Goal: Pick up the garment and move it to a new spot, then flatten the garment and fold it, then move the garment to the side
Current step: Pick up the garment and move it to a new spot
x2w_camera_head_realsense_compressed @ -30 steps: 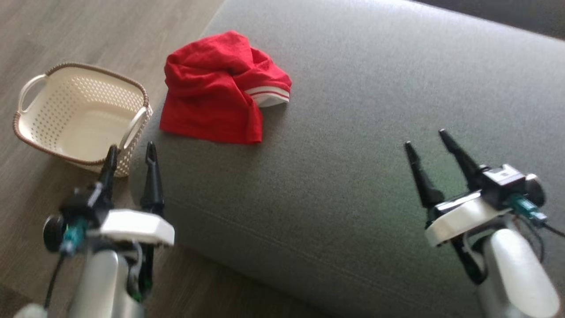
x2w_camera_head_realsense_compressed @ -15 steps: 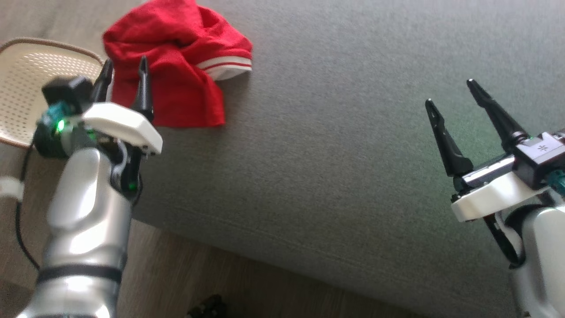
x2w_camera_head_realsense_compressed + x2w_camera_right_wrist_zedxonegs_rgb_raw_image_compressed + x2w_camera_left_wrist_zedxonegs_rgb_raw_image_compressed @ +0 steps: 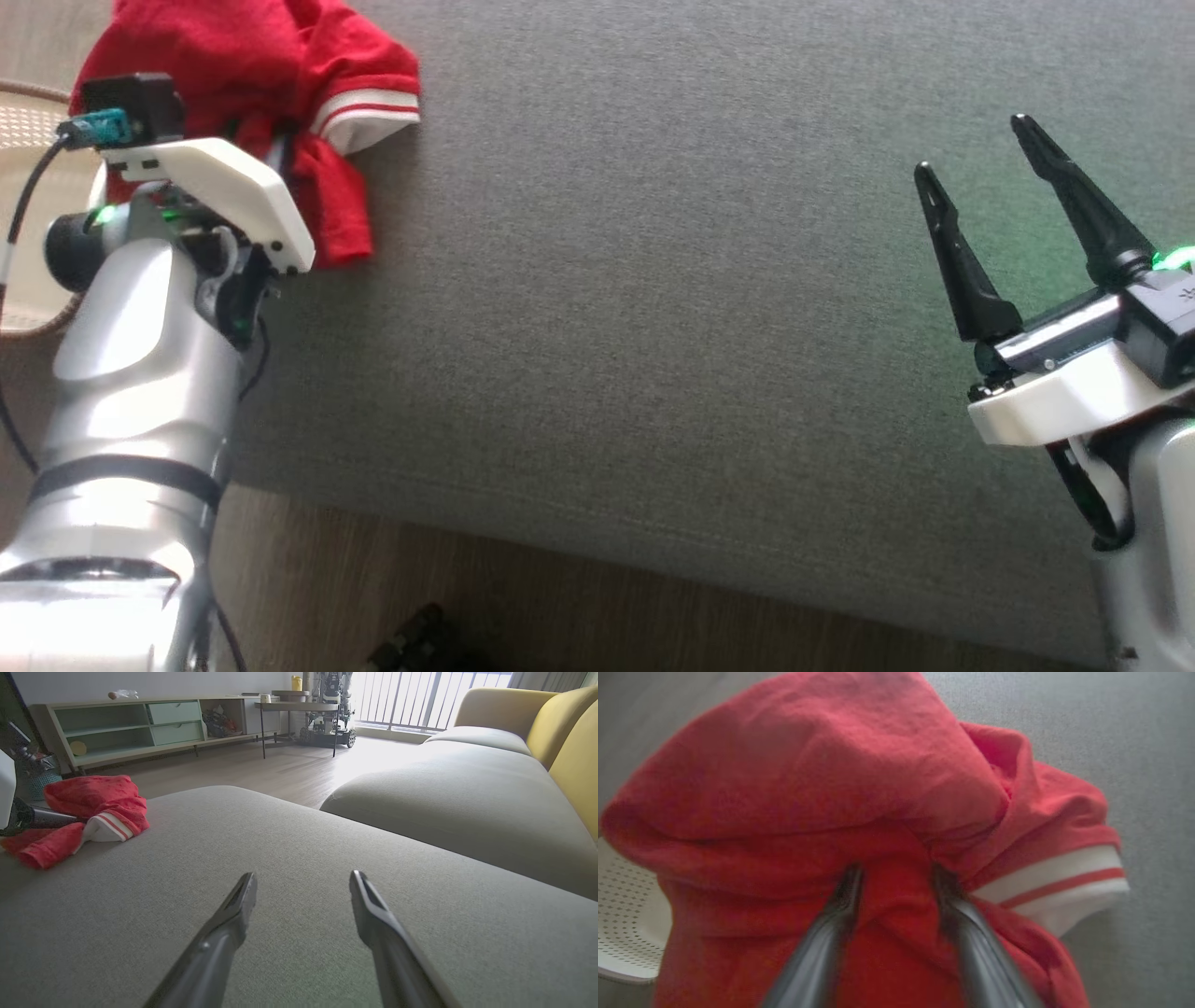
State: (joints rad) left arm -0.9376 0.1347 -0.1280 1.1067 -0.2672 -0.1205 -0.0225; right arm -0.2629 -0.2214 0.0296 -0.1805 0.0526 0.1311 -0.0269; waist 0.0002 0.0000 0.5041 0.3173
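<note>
Left gripper (image 3: 896, 877) was down on the red shirt (image 3: 822, 774), fingers (image 3: 840, 905) apart, tips sunk into the folds with a ridge of red cloth standing between them; no clamp seen, jaws just straddling it. Shirt lay crumpled in a heap on the grey sofa cushion (image 3: 672, 280), at the cushion's corner on the robot's left. One sleeve cuff (image 3: 1064, 877), white with a red stripe, stuck out of the heap toward the cushion's middle and rested on the upholstery. Cream perforated basket (image 3: 23, 159) sat off the cushion, just beside that same corner, partly hidden by the left arm. Right gripper (image 3: 973, 144) hung above the cushion's opposite side, well apart from the shirt, fingers spread wide, nothing between them, tips pointing across the cushion top. Wood floor (image 3: 485, 579) ran along the cushion's near edge. From the right wrist view, beyond the cushion: a second grey seat (image 3: 467, 793) with yellow backrests (image 3: 565, 728), a low green-and-cream cabinet (image 3: 131, 723) against the wall past the cushion's shirt end, and a small dark-legged table (image 3: 296, 707) further back on the floor. White wrist housing (image 3: 215, 182) of the left arm covered the shirt's near edge in the head view.
</note>
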